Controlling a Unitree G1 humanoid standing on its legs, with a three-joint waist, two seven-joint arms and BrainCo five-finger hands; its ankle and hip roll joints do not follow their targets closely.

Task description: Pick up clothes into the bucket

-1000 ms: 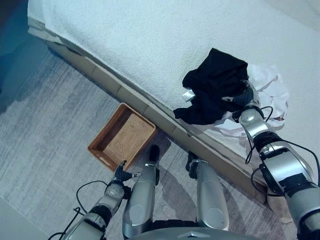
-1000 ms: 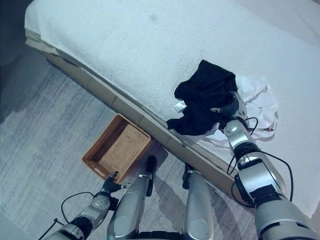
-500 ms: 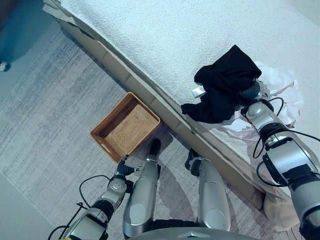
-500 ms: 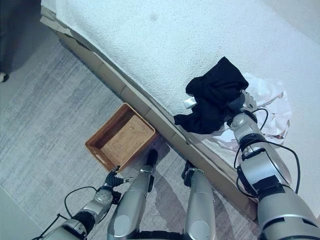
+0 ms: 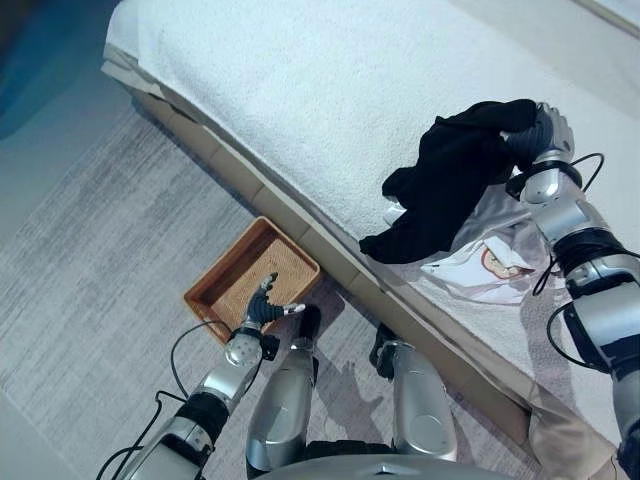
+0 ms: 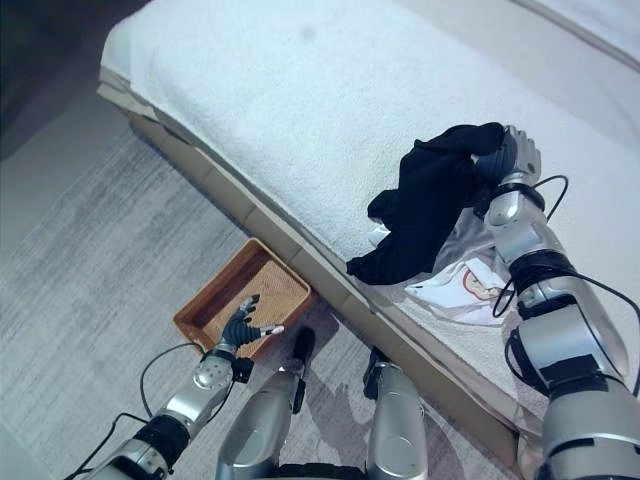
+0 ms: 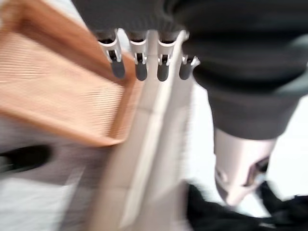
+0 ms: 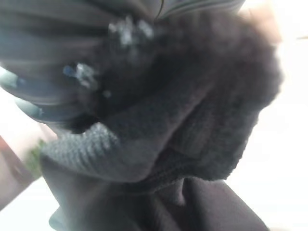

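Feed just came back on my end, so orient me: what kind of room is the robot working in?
Probably a bedroom: a wide bed with a white textured cover, grey carpet beside it, and a black garment with white clothes on the bed. A wicker basket sits on the floor.

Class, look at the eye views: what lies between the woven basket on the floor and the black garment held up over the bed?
Between the basket and the black garment, the left eye view shows the bed's edge and bare white bedcover.

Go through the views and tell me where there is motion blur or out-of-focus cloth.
Left wrist view: smeared by motion, the woven brown basket streaked past the left robot hand. Right wrist view: the black knitted garment sits too close, soft and out of focus. Eye views: fairly crisp; the right robot hand and white printed shirt read clearly.
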